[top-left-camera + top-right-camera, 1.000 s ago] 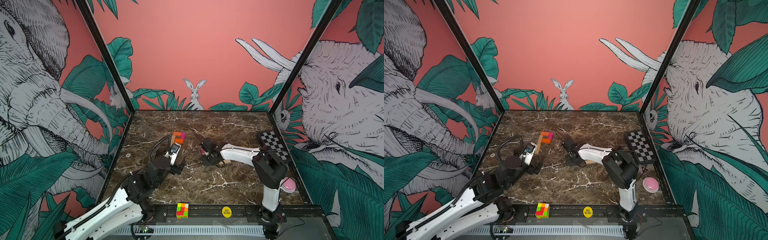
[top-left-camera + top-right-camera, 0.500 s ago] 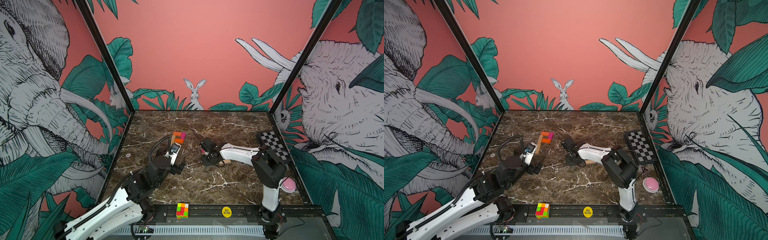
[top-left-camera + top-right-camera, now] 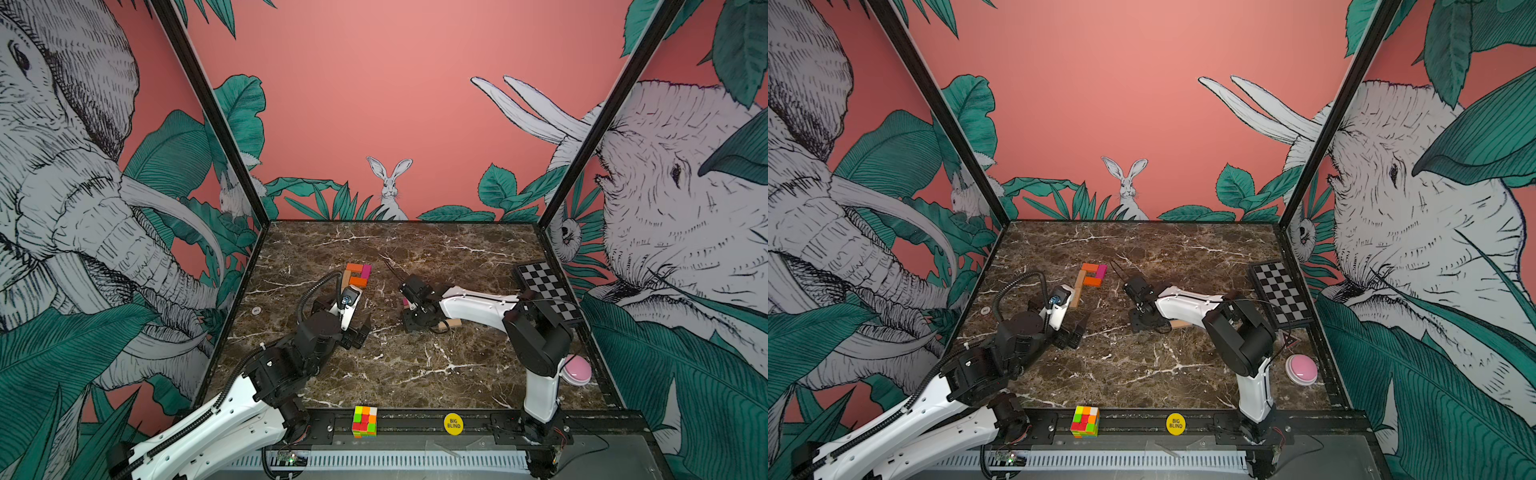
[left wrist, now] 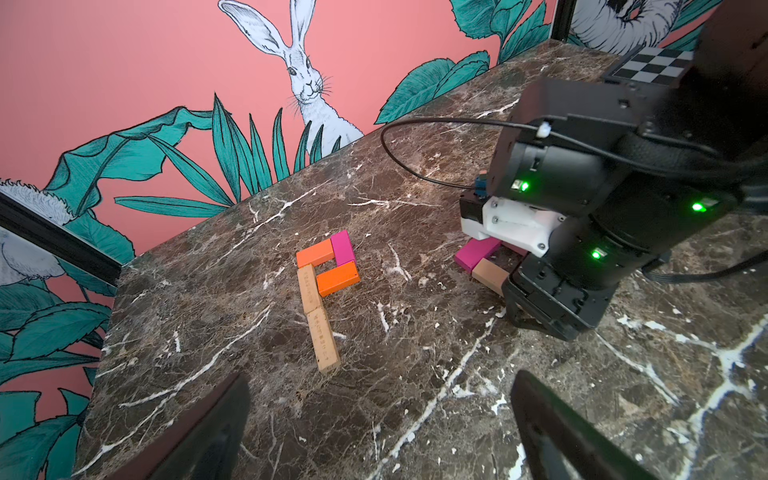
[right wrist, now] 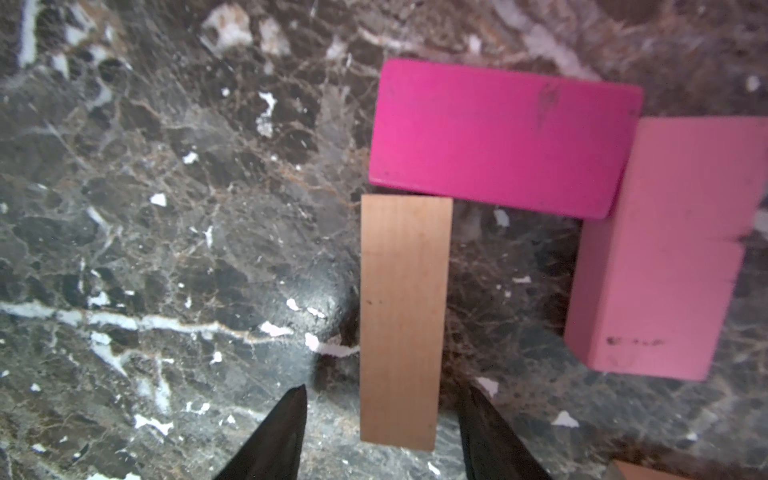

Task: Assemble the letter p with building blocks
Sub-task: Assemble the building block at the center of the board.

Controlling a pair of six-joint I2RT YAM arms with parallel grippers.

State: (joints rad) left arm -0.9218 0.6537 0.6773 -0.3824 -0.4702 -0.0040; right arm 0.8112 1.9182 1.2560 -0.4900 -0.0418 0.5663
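Note:
In the left wrist view, two orange blocks [image 4: 314, 253], a magenta block [image 4: 343, 248] and two tan blocks [image 4: 323, 338] lie flat on the marble as a p shape, which also shows in a top view [image 3: 357, 276]. My left gripper [image 4: 380, 399] hovers open just in front of it, holding nothing. My right gripper [image 5: 382, 388] points down at a second cluster: a tan block [image 5: 401, 316] lies flat between its open fingers with a gap on each side. That block's far end meets a magenta block [image 5: 498, 137], and a pink block [image 5: 665, 249] lies beside it.
Another tan block [image 3: 453, 324] lies under the right arm. A chessboard [image 3: 546, 291] and a pink button [image 3: 577, 371] sit along the right edge. A puzzle cube [image 3: 365, 422] and a yellow token [image 3: 453, 423] rest on the front rail. A small white disc [image 3: 256, 310] lies at the left.
The right gripper's jaws have spread apart around the tan block. Both arms stay about where they were.

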